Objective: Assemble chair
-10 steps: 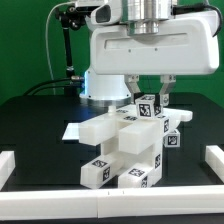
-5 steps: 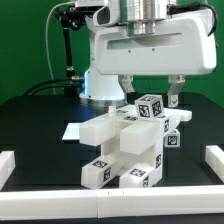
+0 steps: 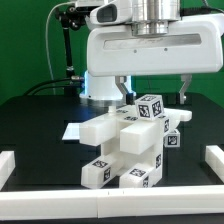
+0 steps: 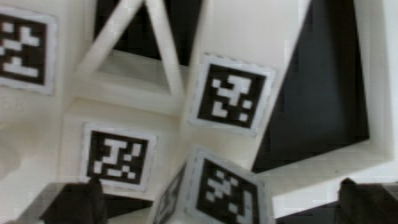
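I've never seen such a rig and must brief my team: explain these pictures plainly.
The big white machine is a robot arm. At its end hangs a two-finger gripper, which serves as its hand. One picture comes from a camera standing off the arm. The other comes from a camera on the wrist, looking past the dark fingertips at close range. On the black table stands a partly built chair made of white blocks with black-and-white square tags; those tags fill the wrist view. White border rails edge the table. The gripper's fingers stand wide apart, clear of the chair's top block, so nothing is held.
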`<state>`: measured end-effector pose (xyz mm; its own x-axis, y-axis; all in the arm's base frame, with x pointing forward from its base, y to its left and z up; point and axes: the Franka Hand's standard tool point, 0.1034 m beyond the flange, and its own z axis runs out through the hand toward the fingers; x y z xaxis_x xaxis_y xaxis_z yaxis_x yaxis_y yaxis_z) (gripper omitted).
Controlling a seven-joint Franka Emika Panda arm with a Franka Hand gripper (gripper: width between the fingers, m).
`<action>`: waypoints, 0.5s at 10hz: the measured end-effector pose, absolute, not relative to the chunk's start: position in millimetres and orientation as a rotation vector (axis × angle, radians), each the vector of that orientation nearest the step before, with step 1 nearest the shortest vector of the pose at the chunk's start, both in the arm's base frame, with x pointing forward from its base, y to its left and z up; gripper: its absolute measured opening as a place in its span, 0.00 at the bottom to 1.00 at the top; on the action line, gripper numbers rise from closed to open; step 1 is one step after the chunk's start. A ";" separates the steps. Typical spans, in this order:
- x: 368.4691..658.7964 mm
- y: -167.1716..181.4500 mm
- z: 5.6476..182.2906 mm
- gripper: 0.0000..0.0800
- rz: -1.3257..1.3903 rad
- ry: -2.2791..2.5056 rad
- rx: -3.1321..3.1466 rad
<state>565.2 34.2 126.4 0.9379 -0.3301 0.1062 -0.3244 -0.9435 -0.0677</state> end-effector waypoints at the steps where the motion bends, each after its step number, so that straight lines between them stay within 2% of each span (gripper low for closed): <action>1: 565.0 32.4 126.3 0.81 -0.184 0.344 -3.077; 5: 565.5 29.6 124.3 0.81 -0.188 -0.331 -3.133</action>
